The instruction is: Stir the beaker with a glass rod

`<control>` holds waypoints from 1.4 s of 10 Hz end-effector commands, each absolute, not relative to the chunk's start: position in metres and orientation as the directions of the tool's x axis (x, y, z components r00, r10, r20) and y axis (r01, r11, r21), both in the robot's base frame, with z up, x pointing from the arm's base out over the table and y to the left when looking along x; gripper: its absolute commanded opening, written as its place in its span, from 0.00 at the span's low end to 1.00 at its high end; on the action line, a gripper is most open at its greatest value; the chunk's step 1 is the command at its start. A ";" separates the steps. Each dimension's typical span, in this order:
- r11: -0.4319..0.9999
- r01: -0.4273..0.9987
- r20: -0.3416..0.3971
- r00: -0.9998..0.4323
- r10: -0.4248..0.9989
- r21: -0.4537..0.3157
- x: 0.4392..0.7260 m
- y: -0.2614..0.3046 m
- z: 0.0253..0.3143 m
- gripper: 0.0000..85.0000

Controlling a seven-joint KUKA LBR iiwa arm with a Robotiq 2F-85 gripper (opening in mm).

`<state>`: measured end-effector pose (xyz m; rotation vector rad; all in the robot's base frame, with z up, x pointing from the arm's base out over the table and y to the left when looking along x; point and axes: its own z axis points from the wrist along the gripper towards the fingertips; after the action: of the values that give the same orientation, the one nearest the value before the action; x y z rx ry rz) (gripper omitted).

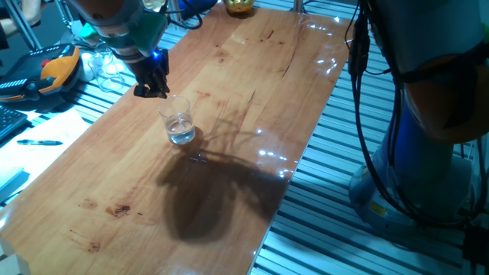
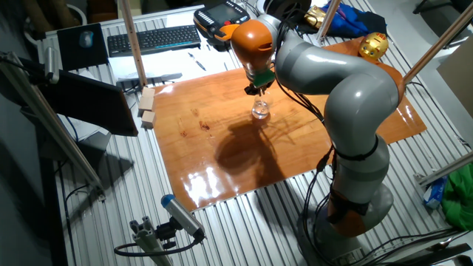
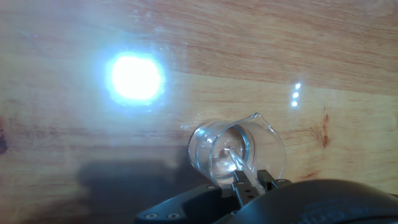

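Glossy wooden bench point(image 1: 229, 92); my end effector point(image 3: 247, 182) clenches the glass rod point(image 3: 235, 163) inside the beaker point(image 1: 178, 122); hard sideways stirring may tip it.

Grey, rounded arm point(image 2: 355, 89) with orange joint bands, black cables, and black pincer point(image 1: 153, 82).

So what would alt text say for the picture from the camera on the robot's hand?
A small clear glass beaker with a pour lip stands on a glossy wooden table, seen from above. A thin clear glass rod, pinched in the black gripper at the bottom edge, reaches into it. A bright lamp glare lies upper left.
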<state>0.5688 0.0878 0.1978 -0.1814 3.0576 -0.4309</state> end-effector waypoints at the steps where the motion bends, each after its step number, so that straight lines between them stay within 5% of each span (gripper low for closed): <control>1: 0.954 -0.108 -0.034 -0.992 -0.123 -0.279 0.569 0.087 0.197 0.00; 14: 0.941 -0.094 -0.053 -0.992 -0.118 -0.326 0.568 0.096 0.194 0.00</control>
<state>0.5685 0.0964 0.1937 -0.1658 3.0240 -0.5034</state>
